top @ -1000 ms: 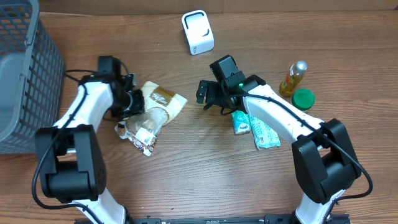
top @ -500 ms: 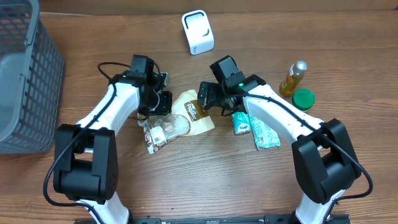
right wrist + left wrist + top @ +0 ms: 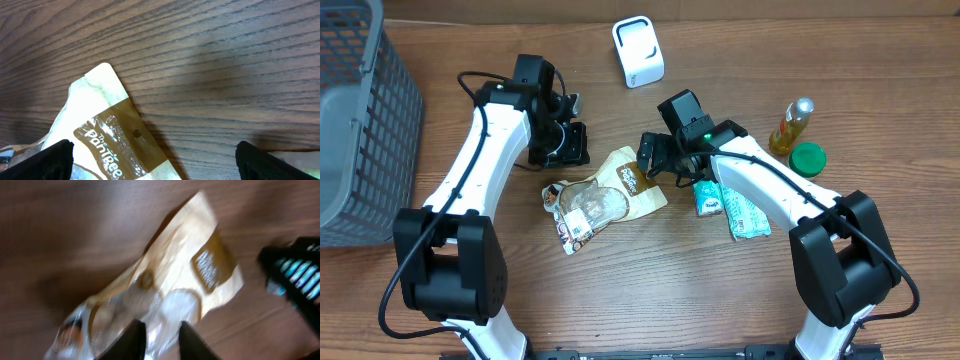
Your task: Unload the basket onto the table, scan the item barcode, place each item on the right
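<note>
2 arms, 1 task item. Item: snack bag (image 3: 607, 193), clear/tan plastic, lying flat mid-table (image 3: 650, 290) btwn my grippers, resting free; neither touches it. Barcode: can't tell which face carries it; small printed label at lower-left end, too small to read. L gripper (image 3: 570, 148): fingers a little apart, nothing btwn them, hanging just beside bag's upper-left edge, prob. held clear so the other arm has room. R gripper (image 3: 648, 158): spread wide, empty, poised near bag's upper-right corner w/ the brand print under its cam, prob. lined up for a pickup there. Scanner (image 3: 638, 50): white box at far edge, well apart from bag, so bag needs lifting & carrying w/ code toward its window. Misc: grey basket (image 3: 375, 150) far left; bottle (image 3: 793, 125), green cap (image 3: 808, 158), teal packets (image 3: 738, 212) right, partly under R arm. Scan not yet done.
</note>
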